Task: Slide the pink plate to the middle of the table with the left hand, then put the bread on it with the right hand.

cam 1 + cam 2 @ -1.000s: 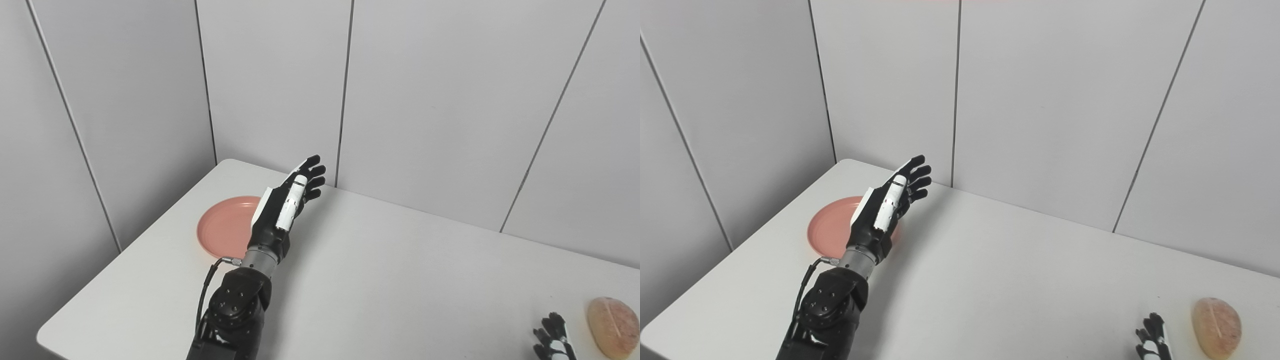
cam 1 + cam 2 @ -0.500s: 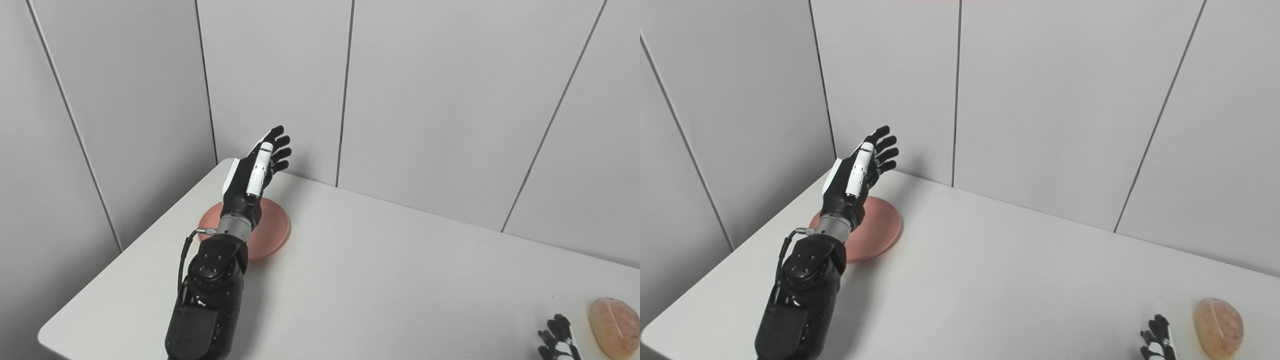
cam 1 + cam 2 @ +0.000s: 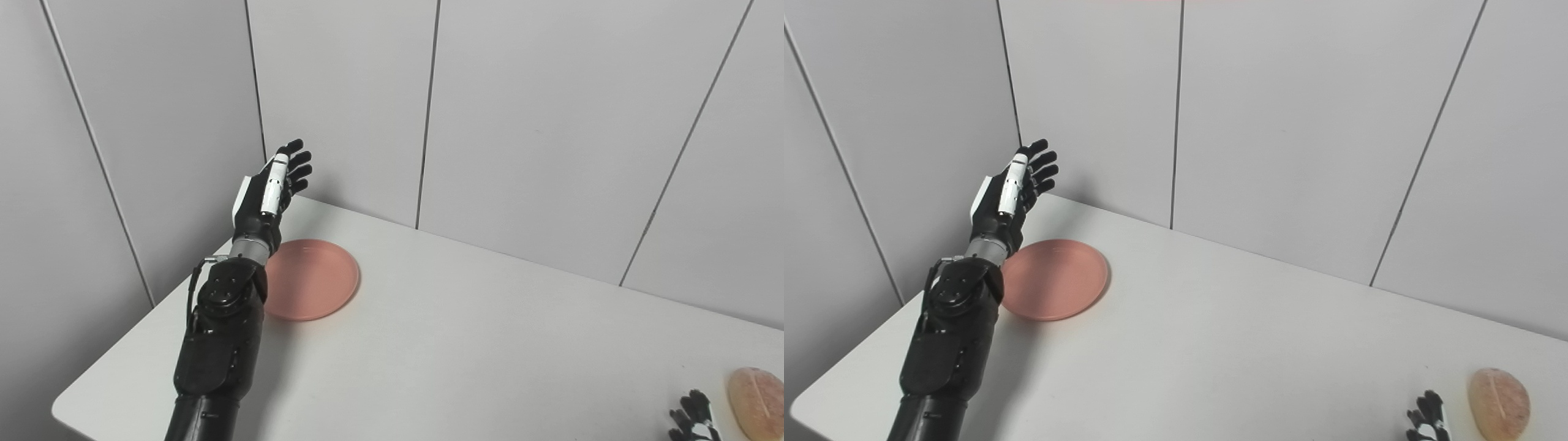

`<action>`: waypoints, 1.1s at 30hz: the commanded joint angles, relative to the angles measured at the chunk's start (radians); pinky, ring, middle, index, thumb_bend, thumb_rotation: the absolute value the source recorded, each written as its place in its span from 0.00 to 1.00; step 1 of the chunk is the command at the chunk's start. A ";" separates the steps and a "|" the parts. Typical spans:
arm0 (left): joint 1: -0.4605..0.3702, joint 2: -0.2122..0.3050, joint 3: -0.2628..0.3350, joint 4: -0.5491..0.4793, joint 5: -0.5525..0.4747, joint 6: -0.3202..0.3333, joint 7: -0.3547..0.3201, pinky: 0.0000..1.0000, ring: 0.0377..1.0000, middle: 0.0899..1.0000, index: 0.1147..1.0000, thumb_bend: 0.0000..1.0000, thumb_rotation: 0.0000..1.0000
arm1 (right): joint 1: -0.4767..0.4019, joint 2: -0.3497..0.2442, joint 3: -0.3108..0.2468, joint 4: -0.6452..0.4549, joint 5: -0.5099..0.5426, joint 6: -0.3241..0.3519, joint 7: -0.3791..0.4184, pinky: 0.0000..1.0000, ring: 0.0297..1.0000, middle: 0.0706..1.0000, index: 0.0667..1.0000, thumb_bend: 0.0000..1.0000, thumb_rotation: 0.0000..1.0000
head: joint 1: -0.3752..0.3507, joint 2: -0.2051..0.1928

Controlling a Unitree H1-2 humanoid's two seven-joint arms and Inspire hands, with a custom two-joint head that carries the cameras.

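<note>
A white tabletop (image 3: 465,343) fills the lower part of both views, set into a corner of pale grey wall panels (image 3: 539,122). The left arm (image 3: 214,349) rises from the bottom edge on the left side, black-cased, with its forearm running steeply up along the tabletop's left edge. At its end the left robot hand (image 3: 266,190) is raised above the tabletop's far left corner, palm turned toward the right, fingers (image 3: 299,160) extended and slightly spread, thumb lying along the side; it holds nothing and touches nothing.

The pink plate (image 3: 315,278) lies flat on the tabletop just right of the left wrist, near the far left corner and well left of the middle. The forearm hides a small part of its left rim.

At the lower right edge only the fingertips of the right robot hand (image 3: 1427,419) show, so whether it is open or closed cannot be told. The bread (image 3: 1499,401), an oval tan loaf, rests on the tabletop just beside them, to their right, not touched.
</note>
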 commanded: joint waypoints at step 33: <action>-0.028 0.115 0.135 0.191 -0.171 -0.063 -0.034 0.95 0.92 0.91 0.90 0.33 1.00 | -0.020 -0.035 -0.011 -0.021 0.016 -0.006 0.012 1.00 0.99 0.99 0.99 0.13 1.00 | 0.026 0.022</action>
